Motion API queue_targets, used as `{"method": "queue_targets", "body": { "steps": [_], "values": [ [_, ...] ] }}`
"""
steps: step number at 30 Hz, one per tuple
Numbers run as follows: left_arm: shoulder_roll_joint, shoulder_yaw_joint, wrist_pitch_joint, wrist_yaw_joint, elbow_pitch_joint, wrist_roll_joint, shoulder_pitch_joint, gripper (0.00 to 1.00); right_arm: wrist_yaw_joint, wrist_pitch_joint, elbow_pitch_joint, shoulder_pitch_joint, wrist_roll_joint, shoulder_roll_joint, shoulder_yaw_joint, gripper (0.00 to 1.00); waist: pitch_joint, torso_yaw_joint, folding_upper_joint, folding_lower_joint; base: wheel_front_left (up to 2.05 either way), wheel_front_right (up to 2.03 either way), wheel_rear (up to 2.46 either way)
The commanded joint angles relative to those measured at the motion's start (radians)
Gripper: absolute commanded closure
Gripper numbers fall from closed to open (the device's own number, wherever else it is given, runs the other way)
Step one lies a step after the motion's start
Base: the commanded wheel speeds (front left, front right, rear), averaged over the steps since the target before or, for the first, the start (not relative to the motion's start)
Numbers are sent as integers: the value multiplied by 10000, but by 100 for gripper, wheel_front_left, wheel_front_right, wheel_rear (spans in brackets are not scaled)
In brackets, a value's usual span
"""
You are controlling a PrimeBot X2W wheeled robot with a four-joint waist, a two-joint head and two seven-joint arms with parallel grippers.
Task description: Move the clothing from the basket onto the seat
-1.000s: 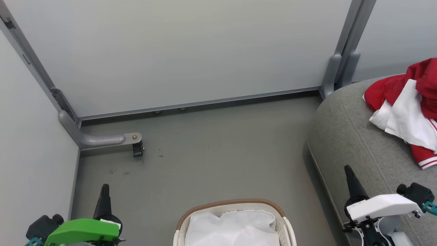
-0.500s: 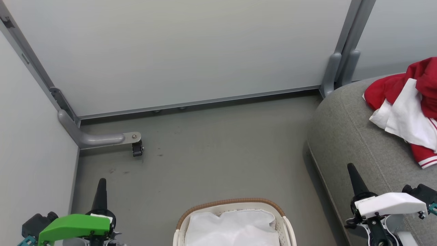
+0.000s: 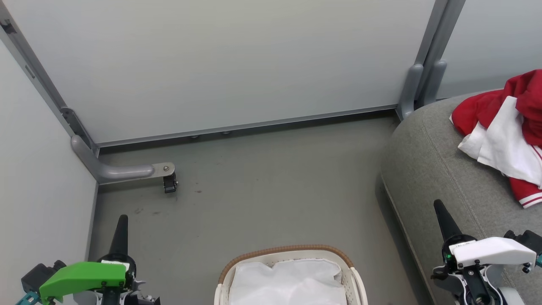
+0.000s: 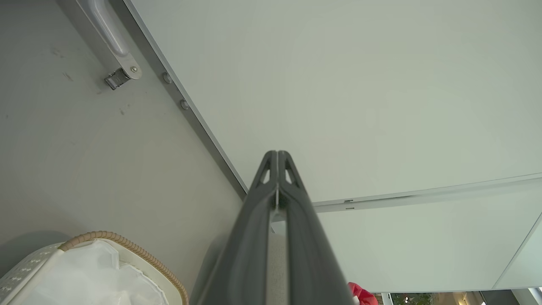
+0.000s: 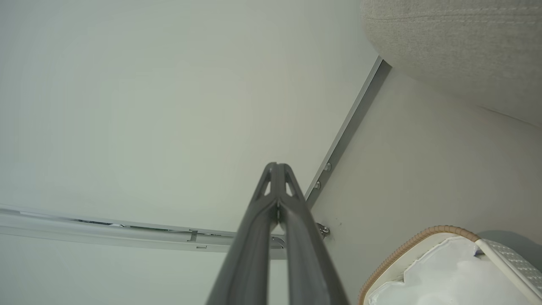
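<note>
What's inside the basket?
The basket holds its crumpled white lining. The red and white clothes lie on the grey seat. Its near end is out of frame; anything under the folds is hidden.

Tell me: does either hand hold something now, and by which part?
Nothing is held. The left hand and the right hand are both shut and empty.

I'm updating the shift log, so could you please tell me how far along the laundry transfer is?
Done: the red and white clothing lies on the seat, and the visible part of the basket holds just its white lining. In hand: nothing; the left gripper and right gripper are shut and empty. Left: apparently nothing, though the basket's near end is cut off.
</note>
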Motion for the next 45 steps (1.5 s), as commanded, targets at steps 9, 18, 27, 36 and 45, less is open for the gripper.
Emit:
{"method": "queue_targets", "body": {
  "steps": [9,18,27,36,45],
  "values": [
    [34,187,246,-92,-125,-826,-343,100,-4,239,-179,-188,904,-61,-143,100,26,-8,0,0,0,0,0],
    [35,289,432,-120,-166,-1435,-424,100,-4,426,-245,-185,1603,-66,-241,100,51,-16,0,0,0,0,0],
    [37,402,599,-151,-202,-1986,-511,100,-5,591,-300,-191,2241,-69,-324,100,75,-24,0,0,0,0,0],
    [38,503,762,-182,-227,-2512,-569,100,-5,751,-346,-182,2853,-74,-403,100,100,-31,0,0,0,0,0],
    [38,538,833,-201,-231,-2730,-563,100,-5,824,-373,-179,3101,-76,-435,100,113,-36,0,0,0,0,0]
  ]
}}
